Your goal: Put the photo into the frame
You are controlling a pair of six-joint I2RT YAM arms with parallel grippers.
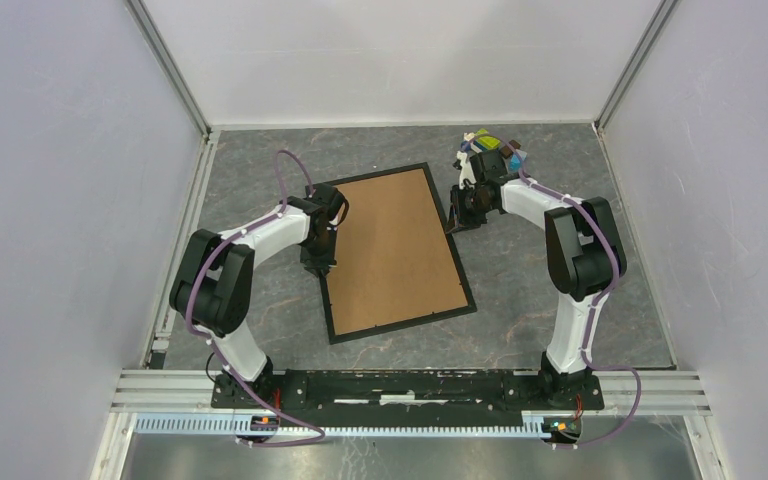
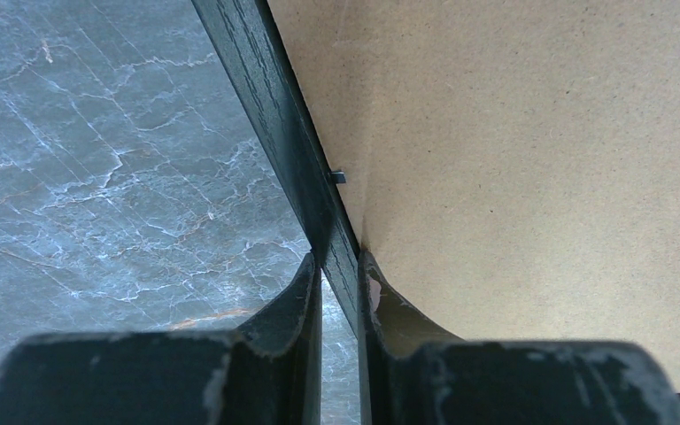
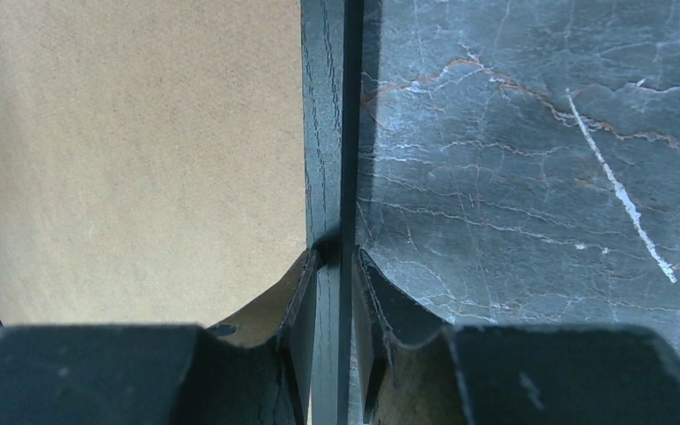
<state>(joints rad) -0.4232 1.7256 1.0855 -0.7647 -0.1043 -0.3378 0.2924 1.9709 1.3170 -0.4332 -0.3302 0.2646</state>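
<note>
The frame [image 1: 403, 323] is a thin black rectangle lying flat on the marbled table, with a brown backing board [image 1: 392, 250] filling it. The photo is hidden. My left gripper [image 1: 320, 262] is at the frame's left rail. In the left wrist view the left gripper [image 2: 338, 258] is shut on that black rail [image 2: 274, 106], one finger on the table side and one over the board [image 2: 513, 159]. My right gripper [image 1: 457, 222] is at the upper part of the right rail. In the right wrist view the right gripper [image 3: 335, 255] is shut on the rail [image 3: 326, 115], beside the board [image 3: 133, 142].
A small colourful object [image 1: 490, 145] lies at the back right, just behind the right wrist. White enclosure walls stand on the left, right and back. A small metal tab [image 2: 338, 176] sticks out from the frame's inner edge over the board.
</note>
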